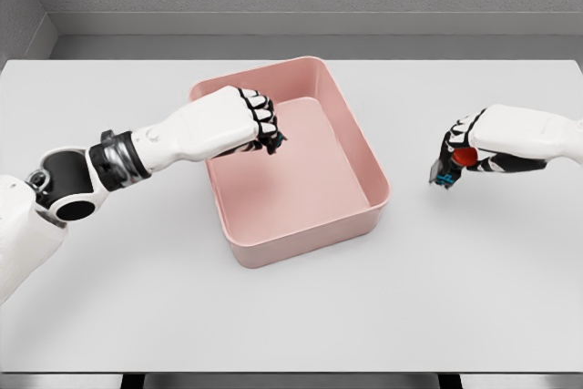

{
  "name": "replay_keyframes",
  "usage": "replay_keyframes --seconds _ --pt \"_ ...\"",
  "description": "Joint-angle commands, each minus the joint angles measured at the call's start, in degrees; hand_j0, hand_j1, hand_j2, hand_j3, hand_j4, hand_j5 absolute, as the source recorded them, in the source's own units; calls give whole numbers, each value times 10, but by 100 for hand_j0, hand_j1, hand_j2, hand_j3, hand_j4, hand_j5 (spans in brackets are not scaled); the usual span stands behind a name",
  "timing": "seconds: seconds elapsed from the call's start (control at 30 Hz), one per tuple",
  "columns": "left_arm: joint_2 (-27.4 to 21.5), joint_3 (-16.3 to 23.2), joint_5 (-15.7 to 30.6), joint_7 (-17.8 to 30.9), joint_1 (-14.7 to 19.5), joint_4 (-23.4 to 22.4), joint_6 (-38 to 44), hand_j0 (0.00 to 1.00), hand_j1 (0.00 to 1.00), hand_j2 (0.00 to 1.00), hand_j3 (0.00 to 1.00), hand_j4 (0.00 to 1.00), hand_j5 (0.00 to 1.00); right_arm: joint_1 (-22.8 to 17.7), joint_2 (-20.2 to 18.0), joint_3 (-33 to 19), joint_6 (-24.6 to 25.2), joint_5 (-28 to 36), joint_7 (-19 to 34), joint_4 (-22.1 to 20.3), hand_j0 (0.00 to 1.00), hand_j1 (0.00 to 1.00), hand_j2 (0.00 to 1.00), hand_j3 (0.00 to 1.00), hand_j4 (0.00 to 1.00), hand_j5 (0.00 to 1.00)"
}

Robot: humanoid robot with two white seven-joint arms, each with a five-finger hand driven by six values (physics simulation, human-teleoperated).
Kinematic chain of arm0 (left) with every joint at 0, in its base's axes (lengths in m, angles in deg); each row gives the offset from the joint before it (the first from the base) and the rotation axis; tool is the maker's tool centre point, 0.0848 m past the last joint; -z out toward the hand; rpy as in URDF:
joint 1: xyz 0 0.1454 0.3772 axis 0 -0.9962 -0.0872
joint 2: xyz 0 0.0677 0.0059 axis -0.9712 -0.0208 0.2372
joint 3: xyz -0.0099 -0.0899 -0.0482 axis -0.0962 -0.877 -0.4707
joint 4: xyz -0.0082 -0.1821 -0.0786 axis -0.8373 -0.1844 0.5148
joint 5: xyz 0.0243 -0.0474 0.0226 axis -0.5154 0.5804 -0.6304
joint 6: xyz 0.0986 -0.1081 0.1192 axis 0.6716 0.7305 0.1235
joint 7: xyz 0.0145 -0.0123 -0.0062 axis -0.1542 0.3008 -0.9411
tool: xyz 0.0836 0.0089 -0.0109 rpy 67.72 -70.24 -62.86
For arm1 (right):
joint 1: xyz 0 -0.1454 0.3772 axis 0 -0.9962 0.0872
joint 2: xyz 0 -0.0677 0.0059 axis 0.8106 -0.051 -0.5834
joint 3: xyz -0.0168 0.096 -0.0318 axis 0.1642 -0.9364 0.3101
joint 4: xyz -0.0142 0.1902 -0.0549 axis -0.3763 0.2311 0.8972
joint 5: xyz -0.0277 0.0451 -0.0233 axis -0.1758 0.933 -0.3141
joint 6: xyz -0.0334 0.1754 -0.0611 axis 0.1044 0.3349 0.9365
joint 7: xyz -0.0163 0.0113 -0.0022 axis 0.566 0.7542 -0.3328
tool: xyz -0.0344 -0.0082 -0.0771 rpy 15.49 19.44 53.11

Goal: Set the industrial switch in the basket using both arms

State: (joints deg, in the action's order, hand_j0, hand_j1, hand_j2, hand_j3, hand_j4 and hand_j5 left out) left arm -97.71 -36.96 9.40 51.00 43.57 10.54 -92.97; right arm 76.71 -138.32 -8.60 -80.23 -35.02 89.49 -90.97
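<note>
Right hand (466, 154) grips the switch (453, 166), fingers curled around a small dark body with a red part showing in the palm and a blue end poking out below and to the left. It is held over the table (291, 316), to the right of the basket (301, 225) and apart from it; whether the blue end touches the tabletop cannot be told.

From the switch, the basket lies to the picture's left, its near right corner being the closest part of the rim. The switch looks to run lengthwise from upper right down to lower left, so its blue tip already points roughly toward that corner. I judge the coming move as a short sideways carry, with enough lift to clear the pink wall, then a release over the open floor inside.

Left hand (250, 120) hangs over the basket's left side, fingers curled around a small dark object with a bluish tip showing. It is well apart from the switch, so the right hand is clearly the nearer one. The basket itself is a pink rectangular tub, turned slightly on the pale table.
</note>
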Motion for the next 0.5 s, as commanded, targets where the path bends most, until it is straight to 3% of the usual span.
replay_keyframes --seconds 0.0,0.37,0.47 --pt "0 -1 0 12 0 -6 0 28 28 28 28 28 28 0 4 0 1 4 0 0 45 45 45 45 45 45" --pt "7 17 -12 13 1 -31 0 28 28 28 28 28 28 30 33 0 1 6 0 0 45 45 45 45 45 45" --pt "8 17 -12 12 1 -30 0 41 41 41 41 41 41 36 40 0 1 6 0 0 45 45 45 45 45 45"
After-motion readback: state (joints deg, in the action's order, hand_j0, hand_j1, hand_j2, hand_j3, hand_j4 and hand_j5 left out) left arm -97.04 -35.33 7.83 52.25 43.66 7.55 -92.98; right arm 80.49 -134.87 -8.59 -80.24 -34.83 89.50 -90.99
